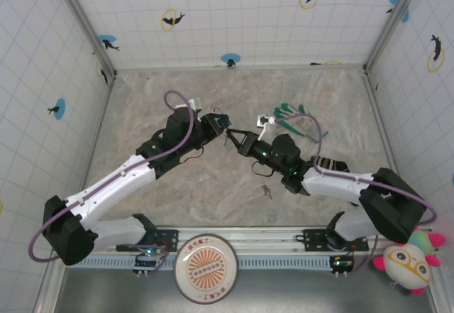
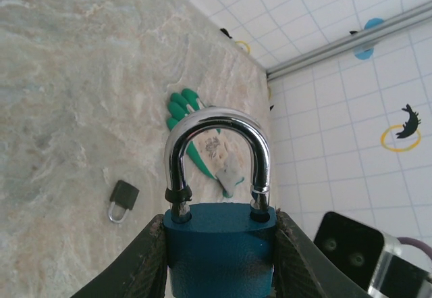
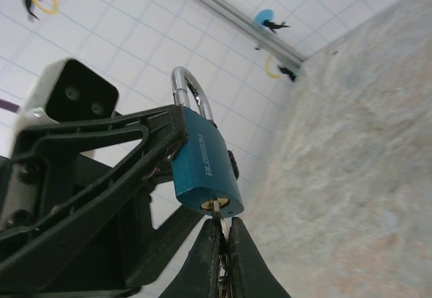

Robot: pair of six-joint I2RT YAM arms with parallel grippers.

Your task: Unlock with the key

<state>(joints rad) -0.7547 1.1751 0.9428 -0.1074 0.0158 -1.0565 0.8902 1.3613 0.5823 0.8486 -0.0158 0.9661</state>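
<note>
A blue padlock [image 2: 219, 251] with a chrome shackle [image 2: 216, 119] hangs above the table. My left gripper [image 2: 219, 220] is shut on its body, one finger [image 2: 145, 261] on each narrow side. Both shackle legs sit in the body. In the top view the padlock [image 1: 224, 121] is at mid-table, between the two arms. My right gripper [image 3: 224, 227] is shut on the key [image 3: 216, 209], a thin silvery blade. Its tip is in the brass keyhole on the padlock's [image 3: 202, 163] underside. From above, the right gripper [image 1: 230, 139] points up-left at the lock.
A green-and-white glove [image 1: 294, 118] lies on the stone table to the right [image 2: 202, 153]. A small dark padlock [image 2: 123, 199] lies beside it. Another small metal item [image 1: 266, 190] lies near the right arm. Tiled walls close in three sides.
</note>
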